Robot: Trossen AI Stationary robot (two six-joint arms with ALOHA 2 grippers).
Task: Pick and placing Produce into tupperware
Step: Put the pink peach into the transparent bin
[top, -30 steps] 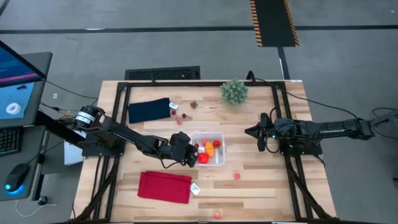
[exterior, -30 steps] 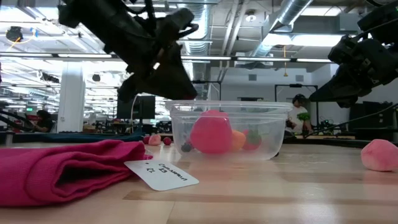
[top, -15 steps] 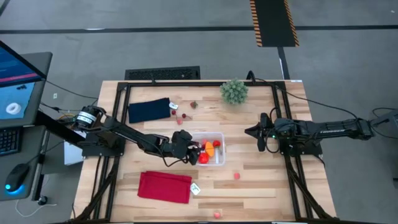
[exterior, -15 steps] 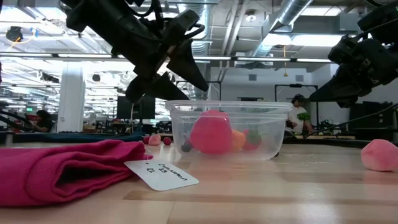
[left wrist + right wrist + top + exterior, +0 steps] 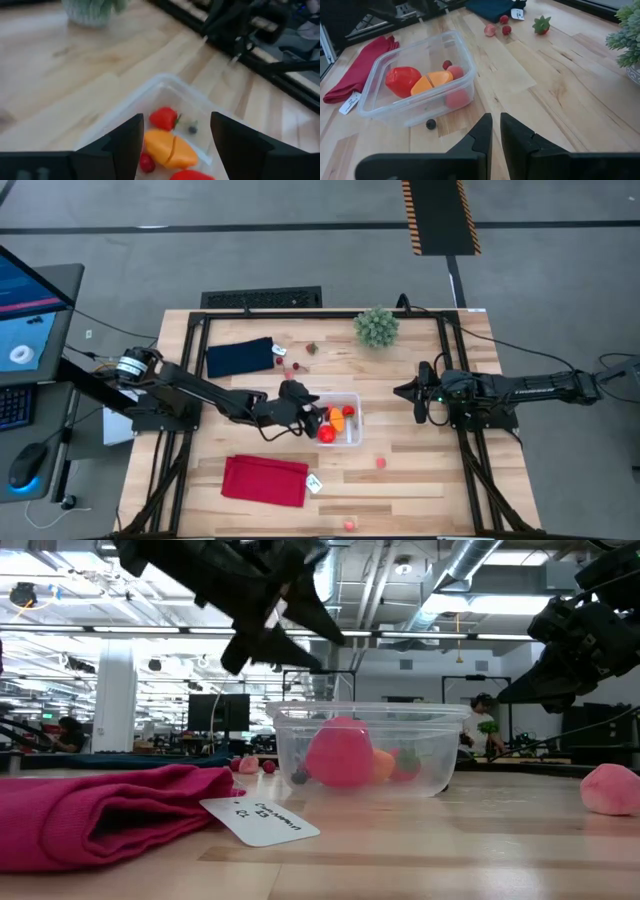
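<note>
The clear tupperware (image 5: 337, 420) stands mid-table and holds a red piece, an orange piece (image 5: 170, 148), a strawberry (image 5: 164, 118) and some smaller bits. My left gripper (image 5: 302, 396) hovers open above the container's left side, touching nothing; the left wrist view looks down past its fingers (image 5: 177, 145) into the box. Loose produce lies by the navy cloth (image 5: 296, 366), and on the near side there are a pink piece (image 5: 381, 463) and another (image 5: 349, 524). A dark berry (image 5: 430, 123) rests on the table against the container's wall. My right gripper (image 5: 405, 392) waits shut at the right of the table.
A navy cloth (image 5: 240, 357) lies at the far left and a red cloth (image 5: 265, 480) with a white tag (image 5: 315, 484) at the near left. A green spiky plant (image 5: 376, 326) sits at the far edge. Bare wood lies between the container and my right gripper.
My left gripper has risen from beside the container's left wall and moved toward the far edge and slightly right, ending higher above the container's left rim. The produce in the container has stayed put.
</note>
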